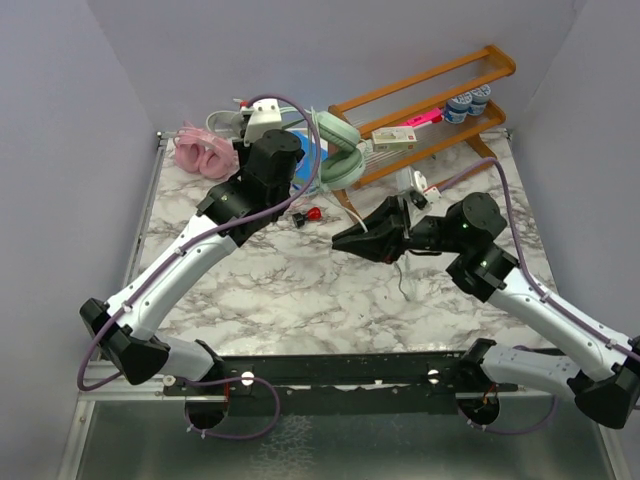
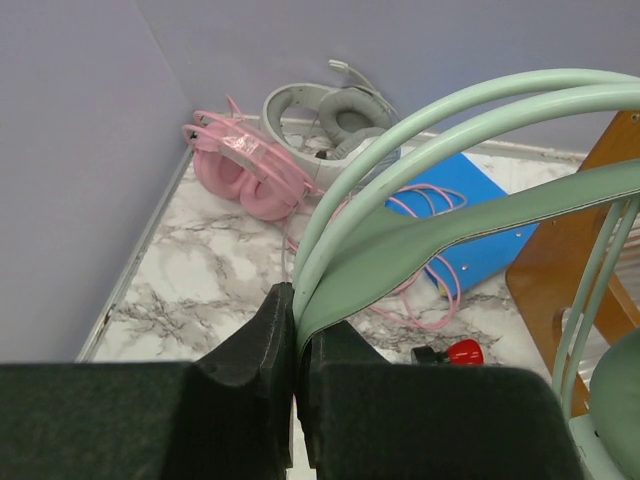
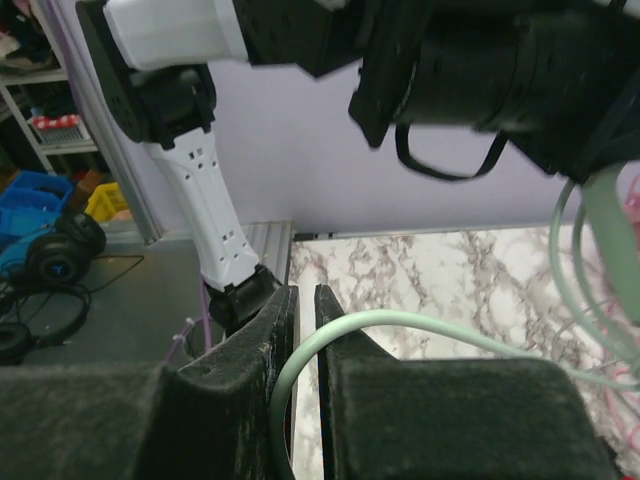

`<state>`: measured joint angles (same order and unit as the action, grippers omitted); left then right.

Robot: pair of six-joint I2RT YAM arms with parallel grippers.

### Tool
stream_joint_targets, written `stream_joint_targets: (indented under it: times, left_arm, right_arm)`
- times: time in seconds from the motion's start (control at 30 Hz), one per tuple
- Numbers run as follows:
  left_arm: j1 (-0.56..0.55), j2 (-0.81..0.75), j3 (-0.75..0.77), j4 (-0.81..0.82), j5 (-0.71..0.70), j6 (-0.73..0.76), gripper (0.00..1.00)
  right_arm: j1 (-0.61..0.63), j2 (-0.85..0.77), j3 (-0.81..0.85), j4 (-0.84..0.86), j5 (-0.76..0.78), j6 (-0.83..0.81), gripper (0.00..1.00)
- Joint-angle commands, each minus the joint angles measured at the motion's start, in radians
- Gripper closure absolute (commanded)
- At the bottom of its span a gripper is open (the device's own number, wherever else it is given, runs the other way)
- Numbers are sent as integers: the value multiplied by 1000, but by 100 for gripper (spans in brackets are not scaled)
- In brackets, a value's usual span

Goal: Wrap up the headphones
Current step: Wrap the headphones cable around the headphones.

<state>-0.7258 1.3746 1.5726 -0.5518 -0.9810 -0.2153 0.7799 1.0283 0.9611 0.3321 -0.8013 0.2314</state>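
Observation:
My left gripper [image 2: 296, 300] is shut on the band of the mint green headphones [image 2: 440, 215] and holds them up at the back of the table, next to the wooden rack. In the top view the mint headset [image 1: 338, 140] hangs just right of the left gripper [image 1: 290, 165]. My right gripper [image 3: 305, 295] is shut on the thin mint green cable [image 3: 400, 322], which curves off towards the mint headset. In the top view the right gripper [image 1: 342, 240] is at mid-table and points left. The pink headphones [image 2: 240, 170] and the silver-grey headphones [image 2: 320, 115] lie in the far left corner.
A wooden two-tier rack [image 1: 430, 90] holding small items stands at the back right. A blue flat object [image 2: 455, 215] with the pink cable [image 2: 420, 300] looped on it lies beneath the mint headset. A small red-and-black object [image 1: 312, 214] lies on the marble table [image 1: 300, 290].

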Motion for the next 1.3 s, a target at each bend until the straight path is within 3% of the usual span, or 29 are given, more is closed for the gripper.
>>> stream_joint_targets:
  times: [0.0, 0.4, 0.67, 0.9, 1.27]
  left_arm:
    - [13, -19, -20, 82, -24, 0, 100]
    - [11, -71, -133, 76, 87, 110, 100]
    - [11, -131, -176, 13, 155, 138, 100]
    - [12, -155, -183, -58, 191, 155, 100]
    - [7, -215, -198, -158, 442, 195, 100]
  right_arm:
    - [10, -2, 110, -80, 50, -58, 84]
    - [9, 104, 403, -354, 197, -222, 85]
    - [7, 169, 515, -479, 313, -325, 99]
    - [7, 191, 596, -577, 426, -435, 99]
    - [8, 257, 686, -673, 738, -616, 99]
